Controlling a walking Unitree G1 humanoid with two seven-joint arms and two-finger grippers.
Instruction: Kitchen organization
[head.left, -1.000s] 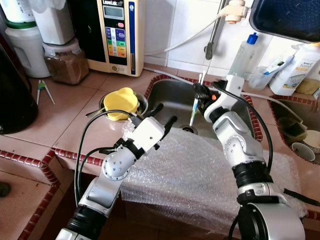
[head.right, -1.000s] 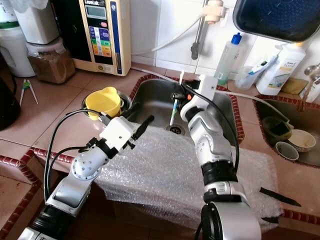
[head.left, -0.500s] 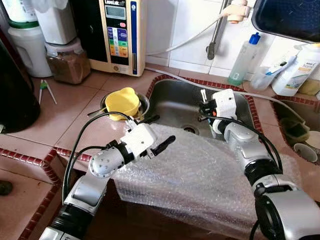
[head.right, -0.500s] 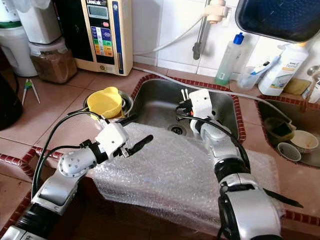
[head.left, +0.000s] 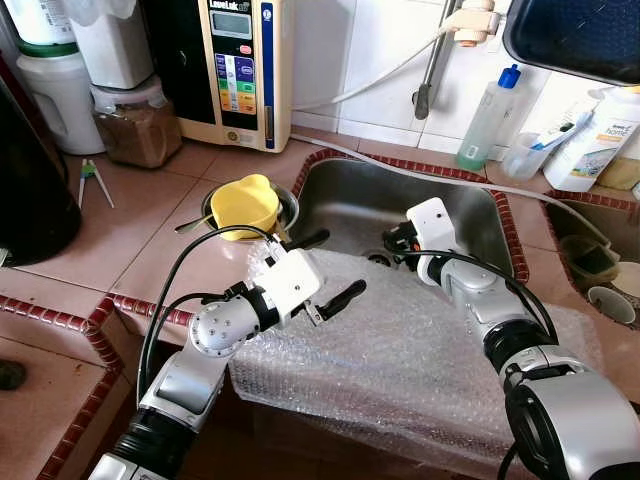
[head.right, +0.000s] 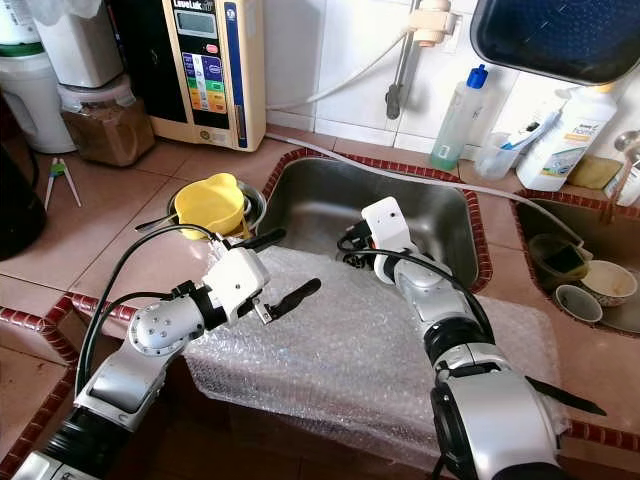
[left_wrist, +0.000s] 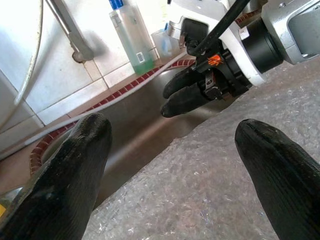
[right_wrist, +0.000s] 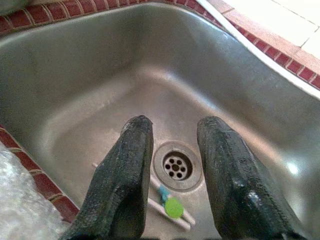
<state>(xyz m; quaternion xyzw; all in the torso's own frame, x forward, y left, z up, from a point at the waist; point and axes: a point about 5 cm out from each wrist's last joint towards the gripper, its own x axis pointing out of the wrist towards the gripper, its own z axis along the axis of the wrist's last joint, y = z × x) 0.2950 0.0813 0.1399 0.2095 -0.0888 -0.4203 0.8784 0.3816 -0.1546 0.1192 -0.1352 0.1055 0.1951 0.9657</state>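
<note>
Right wrist view tells you the change: the pair of training chopsticks, gripped upright over the sink 1 second ago, now lies on the basin floor beside the drain. Your right end effector hangs above it, fingers parted and empty. Your left end effector hovers open over the bubble wrap. You likely need to regrasp the chopsticks.

Silver jointed arms — black cables looping, white wrist housings, long black fingers.
</note>
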